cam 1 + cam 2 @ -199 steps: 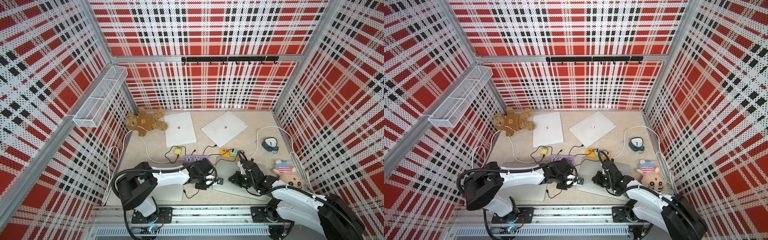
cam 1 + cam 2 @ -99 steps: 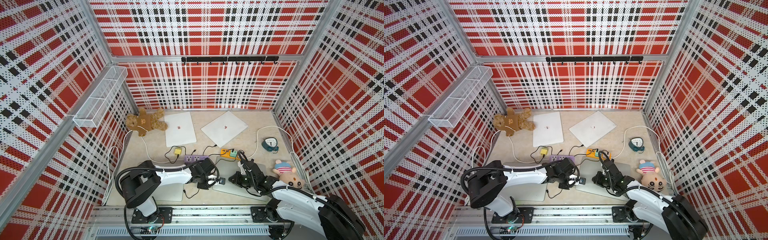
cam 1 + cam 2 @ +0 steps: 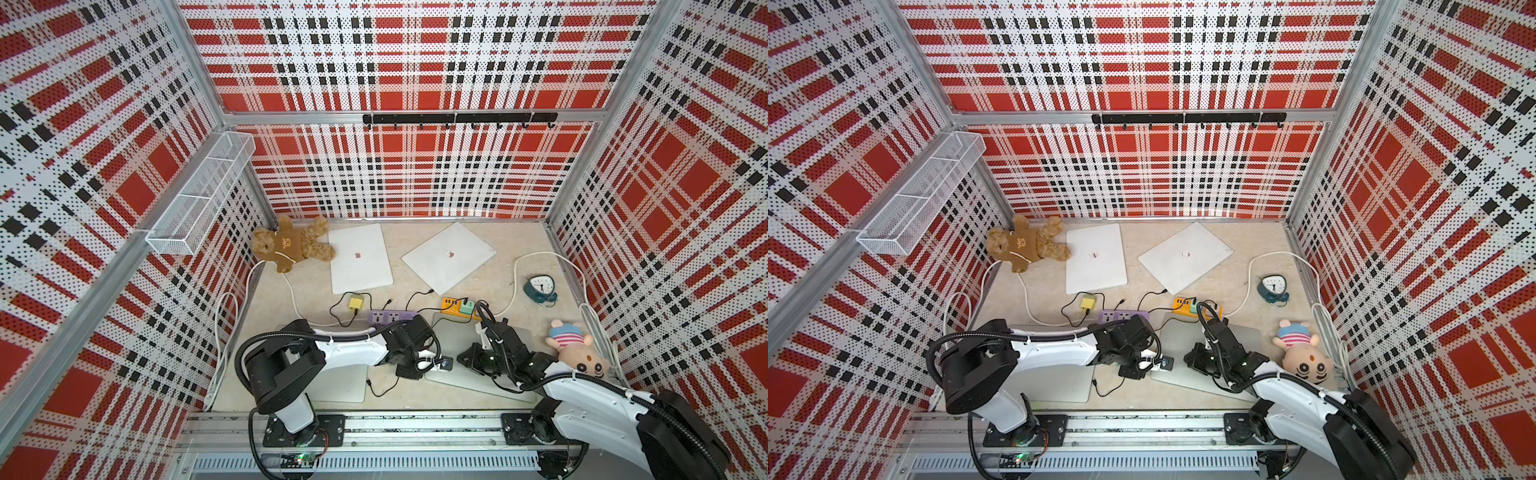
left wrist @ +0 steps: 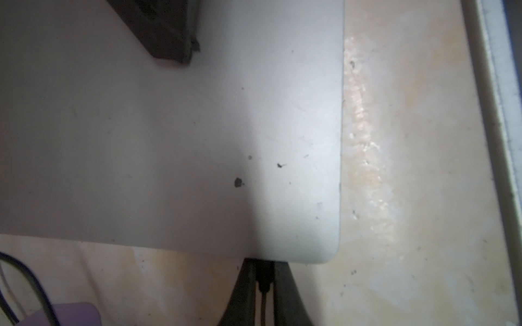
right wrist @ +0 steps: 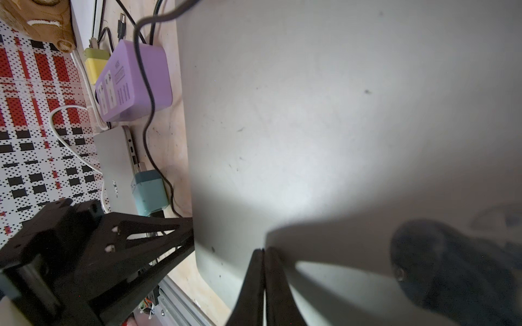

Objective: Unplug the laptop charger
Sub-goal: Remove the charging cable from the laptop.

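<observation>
A grey laptop (image 3: 457, 336) lies closed at the front right of the table. The charger's black plug (image 4: 264, 275) sits in its side edge near a corner, and its thin black cable (image 3: 380, 390) curls away over the table. My left gripper (image 4: 264, 266) is shut on the plug, with a dark finger (image 4: 244, 293) pressed against each side; in a top view the left gripper (image 3: 430, 368) is at the laptop's left edge. My right gripper (image 5: 264, 251) is shut with nothing in it. Its tips rest on the laptop's lid (image 5: 310, 127), also seen from above (image 3: 467, 359).
A second grey laptop (image 3: 340, 384) lies under the left arm, with a teal adapter (image 5: 148, 192) beside it. A purple power strip (image 3: 390, 318), an orange strip (image 3: 455, 305) and a yellow adapter (image 3: 355, 302) sit mid-table. Two white laptops, a teddy bear (image 3: 291, 245), a clock (image 3: 540, 286) and a plush doll (image 3: 577, 353) lie around.
My left gripper has narrowed from partly open to closed on the plug at the laptop's edge. The right arm has not moved.
</observation>
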Action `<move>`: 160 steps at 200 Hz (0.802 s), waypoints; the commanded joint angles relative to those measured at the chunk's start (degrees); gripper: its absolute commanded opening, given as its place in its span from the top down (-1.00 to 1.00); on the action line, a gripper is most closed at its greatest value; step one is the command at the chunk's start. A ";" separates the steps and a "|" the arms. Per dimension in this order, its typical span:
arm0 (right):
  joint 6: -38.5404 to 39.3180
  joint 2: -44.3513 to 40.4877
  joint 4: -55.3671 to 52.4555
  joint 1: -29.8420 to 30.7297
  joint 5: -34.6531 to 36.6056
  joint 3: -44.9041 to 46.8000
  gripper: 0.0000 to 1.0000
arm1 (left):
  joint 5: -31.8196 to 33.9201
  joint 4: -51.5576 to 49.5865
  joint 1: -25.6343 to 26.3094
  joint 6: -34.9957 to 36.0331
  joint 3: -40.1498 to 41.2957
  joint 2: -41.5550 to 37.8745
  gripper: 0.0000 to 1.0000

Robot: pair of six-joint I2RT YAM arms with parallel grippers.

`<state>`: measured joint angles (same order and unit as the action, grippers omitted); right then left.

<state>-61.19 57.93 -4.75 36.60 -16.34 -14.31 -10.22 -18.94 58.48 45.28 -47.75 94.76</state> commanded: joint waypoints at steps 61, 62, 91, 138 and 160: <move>-0.45 -0.28 0.27 -0.30 0.43 0.85 0.85 | 0.46 -1.85 0.50 2.39 -1.10 1.94 0.98; -0.43 -0.28 0.27 -0.30 0.43 0.85 0.85 | 0.55 -1.87 0.50 2.42 -1.11 1.93 0.98; -0.48 -0.33 0.17 -0.28 0.52 0.86 0.85 | 1.60 -1.94 0.24 2.79 -1.13 1.57 1.00; -0.35 -0.08 0.18 -0.28 0.52 0.59 0.85 | 0.68 -2.62 -0.57 0.74 -1.37 2.03 1.00; -0.18 0.11 0.30 -0.30 0.49 0.59 0.85 | 0.86 -2.79 -0.69 0.78 -1.37 2.17 1.00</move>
<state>-61.17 57.93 -4.71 36.60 -16.32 -14.31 -9.69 -20.12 58.22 45.69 -48.51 95.09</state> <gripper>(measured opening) 0.075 0.117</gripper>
